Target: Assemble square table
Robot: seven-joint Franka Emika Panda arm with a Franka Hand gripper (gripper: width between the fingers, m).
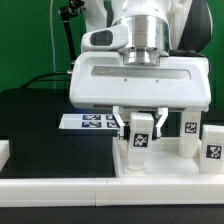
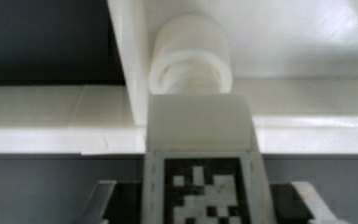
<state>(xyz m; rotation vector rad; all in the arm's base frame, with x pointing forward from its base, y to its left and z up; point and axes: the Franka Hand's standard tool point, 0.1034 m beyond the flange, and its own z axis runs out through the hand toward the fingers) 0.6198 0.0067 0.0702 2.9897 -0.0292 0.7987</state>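
Observation:
A white leg [image 1: 142,141] with a black-and-white tag stands upright at the corner of the square table's top [image 1: 172,162] nearest the exterior view's left. My gripper [image 1: 141,131] comes down at a tilt over it, shut on the leg with a finger on each side. In the wrist view the tagged leg [image 2: 197,130] fills the space between the two fingers [image 2: 114,203], and its rounded far end points at the white top's rim [image 2: 51,100]. Two more tagged legs [image 1: 190,131] [image 1: 212,151] stand on the top toward the exterior view's right.
The marker board [image 1: 92,121] lies on the black table behind and to the left of the gripper. A long white bar fence [image 1: 60,186] runs along the front edge. A small white block [image 1: 4,152] sits at the far left.

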